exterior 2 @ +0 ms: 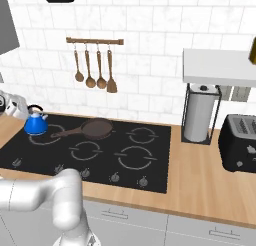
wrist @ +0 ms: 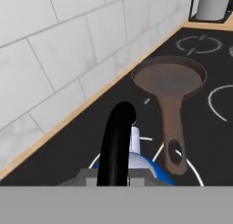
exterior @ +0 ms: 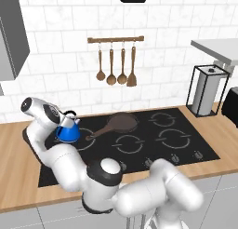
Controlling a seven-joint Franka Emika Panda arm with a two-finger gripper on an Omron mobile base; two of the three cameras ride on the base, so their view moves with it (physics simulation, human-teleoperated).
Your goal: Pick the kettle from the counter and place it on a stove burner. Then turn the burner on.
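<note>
The blue kettle (exterior: pixel 68 131) sits on the black cooktop (exterior: pixel 186 144), over the wide ring burner (exterior 2: pixel 44 138) at its far left, close to the tiled wall (exterior: pixel 60 42). The end effector (exterior: pixel 65 121) is at the kettle's arched black handle (wrist: pixel 116 143), but I cannot tell whether its jaws clamp the handle or stand apart. A brown frying pan (exterior: pixel 122 123) lies just beside the kettle, its handle pointing toward it. The wooden countertop (exterior 2: pixel 200 182) surrounds the cooktop. A toaster (exterior 2: pixel 239 142) stands at the right.
</note>
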